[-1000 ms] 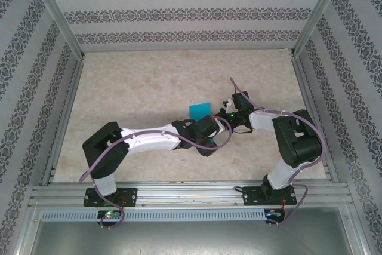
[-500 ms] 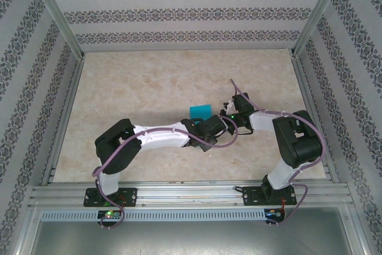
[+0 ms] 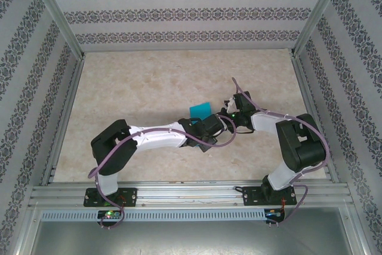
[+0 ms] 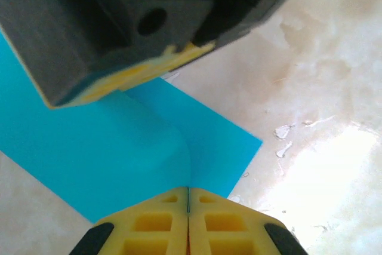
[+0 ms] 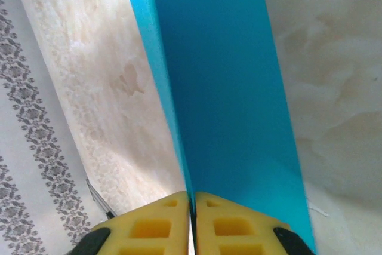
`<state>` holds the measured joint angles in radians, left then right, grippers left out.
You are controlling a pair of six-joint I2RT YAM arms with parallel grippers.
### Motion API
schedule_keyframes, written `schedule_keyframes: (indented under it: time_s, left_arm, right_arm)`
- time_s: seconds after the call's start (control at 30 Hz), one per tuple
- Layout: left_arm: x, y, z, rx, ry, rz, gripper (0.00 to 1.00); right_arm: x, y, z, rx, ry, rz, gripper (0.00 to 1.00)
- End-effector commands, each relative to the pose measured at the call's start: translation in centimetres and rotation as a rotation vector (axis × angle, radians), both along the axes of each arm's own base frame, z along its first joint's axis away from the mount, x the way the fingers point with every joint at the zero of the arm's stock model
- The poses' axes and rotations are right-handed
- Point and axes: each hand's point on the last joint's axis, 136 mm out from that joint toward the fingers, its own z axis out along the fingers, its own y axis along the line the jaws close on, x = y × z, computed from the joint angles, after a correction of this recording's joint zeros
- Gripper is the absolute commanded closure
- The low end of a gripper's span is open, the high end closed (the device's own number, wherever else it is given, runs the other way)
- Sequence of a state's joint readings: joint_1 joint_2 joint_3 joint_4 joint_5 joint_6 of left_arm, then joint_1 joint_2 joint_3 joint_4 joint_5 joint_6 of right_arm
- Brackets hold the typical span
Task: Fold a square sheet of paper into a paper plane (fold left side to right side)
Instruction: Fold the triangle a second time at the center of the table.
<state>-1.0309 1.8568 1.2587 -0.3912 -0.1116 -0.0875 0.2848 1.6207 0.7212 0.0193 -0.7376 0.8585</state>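
Square sheet of paper point(image 3: 199, 110): plain teal-blue, matte. Table point(image 3: 149, 82): beige marbled. Walls point(image 3: 191, 10): white, dark floral stripe bands.

The left arm point(image 3: 152, 137) bends up from its base at the near edge, then its white forearm reaches low to the right, toward the middle. The right arm point(image 3: 295, 144) bends up too, and its forearm reaches to the left. The two wrists meet in the middle, very near each other. The left gripper point(image 4: 188, 194) has its yellow fingers point(image 4: 152, 226) pressed tight together, pinching the edge of the sheet of paper point(image 4: 107, 153). The right gripper point(image 5: 192, 200) has its yellow fingers point(image 5: 230, 228) side by side too, with the sheet's edge squeezed in the thin line between them. Seen from the left wrist, the right gripper's dark body hangs close above
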Motion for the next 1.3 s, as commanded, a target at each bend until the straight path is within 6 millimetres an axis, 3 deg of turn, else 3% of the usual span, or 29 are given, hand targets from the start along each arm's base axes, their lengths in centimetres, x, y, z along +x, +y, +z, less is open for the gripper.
schedule_keyframes:
  time_s: [0.0,0.13,0.23,0.3,0.47,0.67,0.83,1.27]
  left_arm:
    - [0.1,0.2,1.7,-0.088,0.034,0.034,0.95]
    - [0.2,0.2,2.3,-0.163,0.089,0.060,0.97]
    - [0.3,0.3,2.6,-0.232,0.153,0.088,0.97]
    - [0.5,0.4,2.7,-0.280,0.200,0.110,0.98]
    - [1.1,0.6,3.1,-0.414,0.337,0.165,0.97]
    - [1.8,1.4,2.7,-0.520,0.457,0.246,0.95]
    - [1.8,1.8,2.2,-0.531,0.497,0.267,0.95]
    - [1.9,2.8,0.6,-0.491,0.532,0.296,0.96]
  right_arm:
    - [1.1,-1.1,1.8,-0.012,-0.086,-0.036,0.81]
    - [1.5,-3.2,2.6,-0.039,-0.138,-0.081,0.69]
    - [0.9,-4.9,2.4,-0.066,-0.155,-0.097,0.69]
    - [0.1,-5.3,2.4,-0.069,-0.165,-0.085,0.75]
    - [-2.7,-4.4,1.5,-0.053,-0.162,-0.021,1.00]
    - [-5.8,-1.8,-0.7,-0.104,-0.138,0.067,1.00]
    - [-6.9,-0.6,-2.2,-0.157,-0.126,0.104,1.00]
    - [-8.1,-0.8,-4.9,-0.254,-0.045,0.145,1.00]
